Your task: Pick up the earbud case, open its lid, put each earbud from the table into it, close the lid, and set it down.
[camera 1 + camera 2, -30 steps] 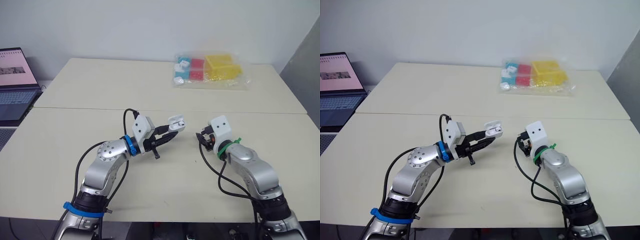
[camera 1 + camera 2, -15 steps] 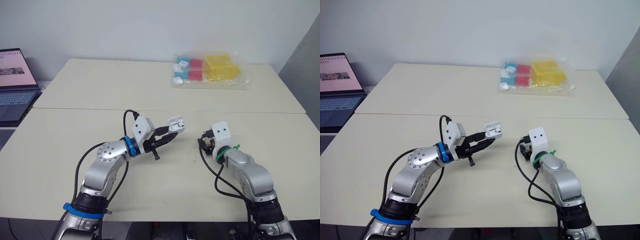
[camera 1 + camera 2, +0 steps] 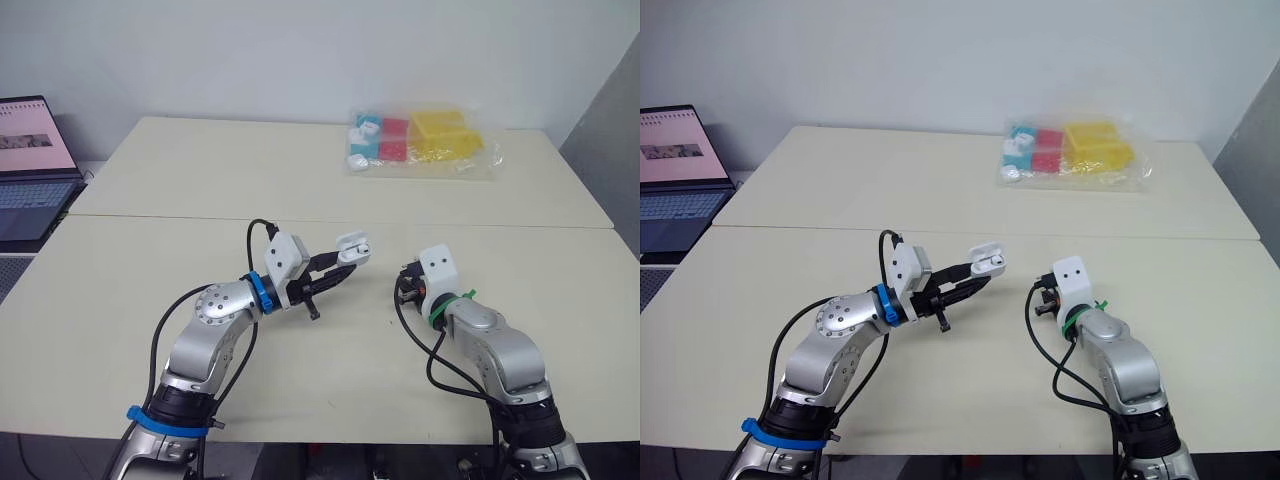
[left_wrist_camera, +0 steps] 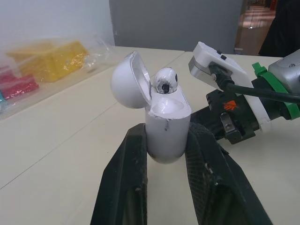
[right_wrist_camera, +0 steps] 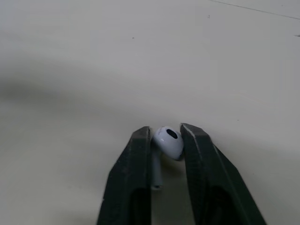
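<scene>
Worktop [image 3: 200, 180] is seen pale and wide, with a laptop [image 3: 30, 170] at its far left edge and a clear bag of coloured blocks [image 3: 420, 140] at the far side, both well apart from the work. Near the front middle, the left gripper [image 4: 167, 140] is closed on the lower body of the earbud case [image 4: 166, 119], which is held up off the worktop and roughly upright. The lid [image 4: 129, 79] is hinged fully back, and one earbud [image 4: 165, 80] is already seated in the case, head showing at the mouth. Just beside it, on the robot's right, the right gripper [image 5: 165, 131] is clamped on the head of the second earbud [image 5: 168, 140], stem hanging down between the fingers and low to the worktop; whether it is clear of the surface cannot be told. Step in hand is judged to be the carry and insertion of this second earbud, so the task looks past halfway, with lid closing and set-down not yet done. For a clean move, the earbud should be lifted straight up first, then carried across with the stem kept pointing down. The case should be kept steady and the lid side turned away from the approach. The stem should be lined up over the free socket next to the seated earbud and released only once it is inside. Grip on the glossy round head is probably slippery, so twisting should be watched for.
</scene>
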Motion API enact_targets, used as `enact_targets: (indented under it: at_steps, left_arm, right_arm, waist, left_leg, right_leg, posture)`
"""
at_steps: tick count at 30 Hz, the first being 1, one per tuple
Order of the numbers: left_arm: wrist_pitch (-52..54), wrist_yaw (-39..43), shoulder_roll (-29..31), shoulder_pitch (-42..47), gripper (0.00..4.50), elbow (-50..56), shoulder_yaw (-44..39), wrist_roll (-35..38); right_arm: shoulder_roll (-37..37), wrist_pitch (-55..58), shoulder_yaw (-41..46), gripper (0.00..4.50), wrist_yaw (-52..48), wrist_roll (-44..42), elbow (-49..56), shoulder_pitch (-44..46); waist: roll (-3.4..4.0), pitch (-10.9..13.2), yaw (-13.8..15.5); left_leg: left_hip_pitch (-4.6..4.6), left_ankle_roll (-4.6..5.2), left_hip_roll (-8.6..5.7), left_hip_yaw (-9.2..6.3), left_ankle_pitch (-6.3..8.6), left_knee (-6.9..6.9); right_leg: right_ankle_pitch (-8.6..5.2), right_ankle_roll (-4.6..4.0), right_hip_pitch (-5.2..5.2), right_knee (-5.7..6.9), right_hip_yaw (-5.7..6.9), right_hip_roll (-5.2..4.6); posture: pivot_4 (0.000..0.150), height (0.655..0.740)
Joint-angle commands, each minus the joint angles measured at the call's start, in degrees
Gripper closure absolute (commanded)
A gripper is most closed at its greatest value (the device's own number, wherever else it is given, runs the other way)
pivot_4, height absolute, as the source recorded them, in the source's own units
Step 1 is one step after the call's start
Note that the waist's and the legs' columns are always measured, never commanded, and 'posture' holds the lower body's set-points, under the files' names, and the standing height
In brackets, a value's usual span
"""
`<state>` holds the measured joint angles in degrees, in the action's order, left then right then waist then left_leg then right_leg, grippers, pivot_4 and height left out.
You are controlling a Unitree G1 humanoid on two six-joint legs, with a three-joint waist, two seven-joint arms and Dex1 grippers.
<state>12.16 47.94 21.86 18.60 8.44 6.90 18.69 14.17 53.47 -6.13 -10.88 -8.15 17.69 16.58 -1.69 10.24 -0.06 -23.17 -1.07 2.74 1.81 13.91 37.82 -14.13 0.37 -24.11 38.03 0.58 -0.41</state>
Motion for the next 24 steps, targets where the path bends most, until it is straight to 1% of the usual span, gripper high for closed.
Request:
enact_targets:
  at_steps: [1, 3, 5, 6, 7, 8, 9, 11, 12, 14, 17, 20, 24]
  left_arm:
    - [-1.2, -0.3, -0.3, -0.1, 3.75, 1.6, 0.2, -0.1]
    - [-1.3, -0.2, -0.3, -0.2, 3.75, 1.6, 0.1, -0.2]
    - [-1.3, -0.3, -0.2, -0.3, 3.75, 1.7, 0.0, -0.2]
    - [-1.3, -0.3, -0.2, -0.4, 3.75, 1.8, -0.1, -0.2]
    - [-1.2, -0.2, 0.0, -0.6, 3.75, 1.9, -0.1, -0.2]
    - [-1.2, -0.1, 0.0, -0.7, 3.75, 2.1, -0.2, -0.2]
    - [-1.3, 0.2, 0.3, -1.0, 3.75, 2.4, -0.1, -0.3]
    - [-1.3, 0.6, 0.7, -1.3, 3.75, 2.7, 0.0, -0.4]
    - [-1.2, 0.6, 0.7, -1.3, 3.75, 2.8, -0.1, -0.3]
    - [-1.1, 0.4, 0.8, -1.5, 3.75, 3.2, 0.0, -0.4]
    - [-0.9, 0.4, 1.0, -2.0, 3.75, 3.8, 0.1, -0.3]
    - [-0.8, 0.4, 1.2, -2.3, 3.75, 4.2, 0.0, -0.4]
    - [-0.3, 0.5, 1.7, -3.2, 3.75, 5.4, 0.1, -0.3]
  right_arm:
    - [2.9, 1.9, 1.0, 4.04, -2.8, -1.0, 1.9, 0.3]
    - [6.6, 2.0, 0.0, 4.04, -7.5, -2.3, 3.1, 0.3]
    - [11.7, 0.9, -1.9, 4.04, -14.1, -4.2, 4.8, 0.0]
    - [15.4, -0.7, -3.0, 4.04, -18.9, -5.4, 5.9, -0.5]
    - [20.0, -3.8, -3.6, 4.04, -24.8, -6.3, 6.7, -1.5]
    - [23.1, -6.2, -3.9, 4.04, -28.7, -6.9, 7.0, -2.1]
    - [29.0, -11.4, -4.7, 4.04, -35.6, -6.8, 6.7, -3.5]
    - [36.9, -20.5, -5.4, 4.04, -45.8, -6.7, 5.6, -5.7]
    - [41.1, -26.8, -5.7, 4.04, -50.9, -5.6, 4.1, -6.8]
    - [46.8, -33.8, -6.0, 4.04, -58.5, -4.7, -0.6, -6.4]
    - [49.7, -39.3, -7.0, 4.04, -63.8, -2.5, -7.6, -3.1]
    - [49.6, -43.6, -7.9, 4.04, -66.7, -0.2, -11.7, -0.7]
    - [49.6, -51.4, -10.8, 4.04, -70.9, 5.1, -18.9, 4.4]
  waist:
    - [0.00, 0.0, 0.0]
    - [0.00, 0.0, 0.0]
    - [0.01, 0.0, 0.0]
    - [0.01, 0.0, 0.0]
    - [0.02, 0.0, 0.0]
    - [0.04, 0.0, 0.0]
    - [0.04, 0.0, 0.0]
    - [0.05, 0.1, 0.0]
    - [0.05, 0.1, 0.0]
    - [0.01, 0.1, -0.1]
    - [-0.02, 0.1, -0.4]
    - [-0.01, 0.1, -0.4]
    - [0.00, 0.1, -0.3]
  left_leg:
    - [0.00, 0.00, -0.01, -0.01, 0.00, 0.00]
    - [-0.01, 0.00, -0.01, 0.00, 0.00, 0.00]
    - [-0.02, 0.00, -0.01, 0.00, 0.00, -0.01]
    - [-0.02, 0.00, -0.01, 0.00, 0.00, -0.02]
    - [-0.01, 0.01, -0.01, -0.01, 0.01, -0.03]
    - [-0.04, 0.01, -0.01, -0.02, 0.01, -0.02]
    - [-0.03, 0.01, -0.03, -0.01, 0.01, -0.07]
    - [-0.05, 0.02, -0.03, -0.02, 0.01, -0.08]
    - [-0.05, 0.02, -0.03, -0.01, 0.01, -0.06]
    - [0.02, 0.02, -0.02, 0.00, 0.01, -0.06]
    - [0.20, 0.02, 0.00, 0.02, 0.01, -0.04]
    - [0.23, 0.02, 0.00, 0.04, 0.01, -0.01]
    - [0.18, 0.01, 0.01, 0.07, 0.01, -0.03]
  right_leg:
    - [0.00, 0.00, 0.00, -0.01, 0.00, -0.01]
    - [0.00, 0.00, 0.00, -0.02, 0.01, -0.01]
    - [0.00, 0.00, 0.00, -0.04, 0.02, -0.01]
    - [0.00, 0.00, -0.02, -0.05, 0.01, -0.01]
    - [-0.01, 0.00, -0.01, -0.05, 0.01, -0.01]
    - [-0.01, -0.01, -0.02, -0.06, 0.03, 0.01]
    - [-0.01, 0.00, -0.01, -0.10, 0.05, 0.00]
    - [-0.02, 0.00, -0.02, -0.14, 0.07, 0.00]
    - [-0.02, 0.00, -0.01, -0.14, 0.08, 0.01]
    - [-0.02, 0.00, 0.04, -0.16, 0.07, 0.01]
    - [-0.02, 0.00, 0.07, -0.06, 0.04, 0.03]
    - [-0.01, -0.01, 0.07, -0.01, 0.02, 0.04]
    - [-0.01, -0.02, 0.06, -0.01, 0.01, 0.05]
  posture:
    - [0.150, 0.7354]
    - [0.150, 0.7354]
    - [0.150, 0.7354]
    - [0.150, 0.7354]
    - [0.150, 0.7354]
    - [0.150, 0.7354]
    - [0.150, 0.7354]
    - [0.150, 0.7354]
    - [0.150, 0.7354]
    - [0.150, 0.7354]
    - [0.150, 0.7354]
    - [0.150, 0.7354]
    - [0.150, 0.7354]
